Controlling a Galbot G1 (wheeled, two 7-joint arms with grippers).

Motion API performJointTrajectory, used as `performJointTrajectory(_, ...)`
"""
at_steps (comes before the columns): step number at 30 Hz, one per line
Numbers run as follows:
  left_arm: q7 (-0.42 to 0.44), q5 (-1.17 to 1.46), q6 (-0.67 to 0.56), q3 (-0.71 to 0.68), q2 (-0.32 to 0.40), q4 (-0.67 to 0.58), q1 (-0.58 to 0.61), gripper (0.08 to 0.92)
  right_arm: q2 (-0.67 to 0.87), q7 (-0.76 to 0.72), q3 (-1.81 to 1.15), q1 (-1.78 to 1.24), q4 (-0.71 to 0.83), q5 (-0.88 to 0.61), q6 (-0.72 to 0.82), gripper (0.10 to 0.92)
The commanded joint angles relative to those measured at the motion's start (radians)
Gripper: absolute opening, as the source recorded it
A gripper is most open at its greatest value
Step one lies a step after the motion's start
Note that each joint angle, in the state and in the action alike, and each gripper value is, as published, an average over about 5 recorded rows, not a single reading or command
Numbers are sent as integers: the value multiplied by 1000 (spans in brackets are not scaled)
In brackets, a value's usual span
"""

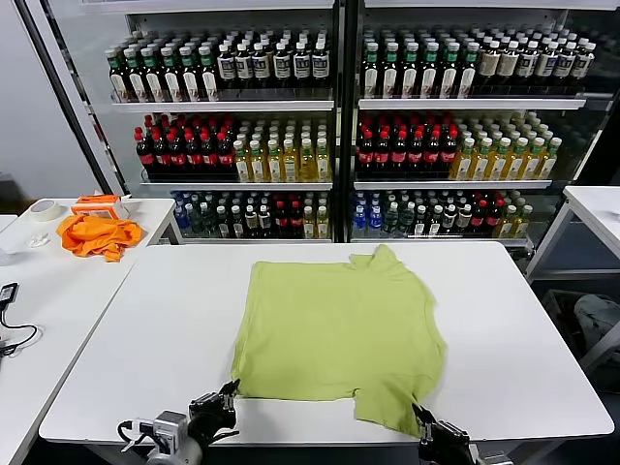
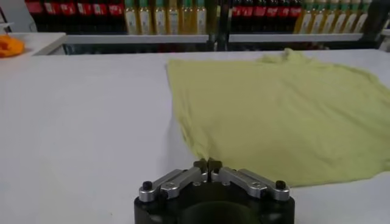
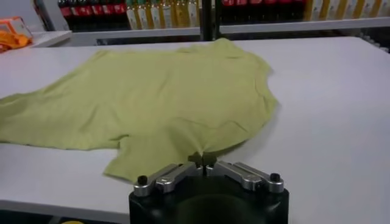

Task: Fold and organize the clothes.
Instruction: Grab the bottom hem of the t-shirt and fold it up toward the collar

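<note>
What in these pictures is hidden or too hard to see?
- T-shirt print: no view shows one; it may be face down.
- Right claw: head view's bottom edge cuts off its arm.
- Left claw: head view can't show whether it pinches cloth.
- Bottle labels: too small to read.

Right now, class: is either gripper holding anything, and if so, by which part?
Both are. The left gripper pinches the lime T-shirt at its near left edge; the right gripper pinches its near right sleeve edge. Both sets of fingers are shut.
</note>
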State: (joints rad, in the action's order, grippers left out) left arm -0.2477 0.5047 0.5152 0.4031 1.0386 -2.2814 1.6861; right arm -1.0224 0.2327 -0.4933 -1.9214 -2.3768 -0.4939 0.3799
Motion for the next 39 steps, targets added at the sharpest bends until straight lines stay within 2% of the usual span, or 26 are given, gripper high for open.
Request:
performJointTrajectory(1,-1,7,-3,48,-21,-91,136,81,2,-11,-37,-111,-96,14,4,106)
performJointTrajectory(5,-8,-12,-15,44,-14,-107,186,81,-4,-8,-40,-122,-113,19,4,106)
performJointTrajectory(8,-4,-16,-25,49,-10,-103,164,81,1,-7,-40,-96,-109,16,3,106)
performJointTrajectory(14,69,23,-45,83,-12,-51,-7,81,10,1,-29,78,-65,-12,45,106)
performJointTrajectory(20,161,68,-79,36,-37,103,-199,81,18,41,-8,290,25,-123,146,106)
performJointTrajectory(26,172,80,-81,-47,-40,255,-378,81,9,71,37,422,117,-173,197,106)
performJointTrajectory(39,183,62,-77,-127,-11,443,-517,81,-22,97,77,528,259,-205,197,106)
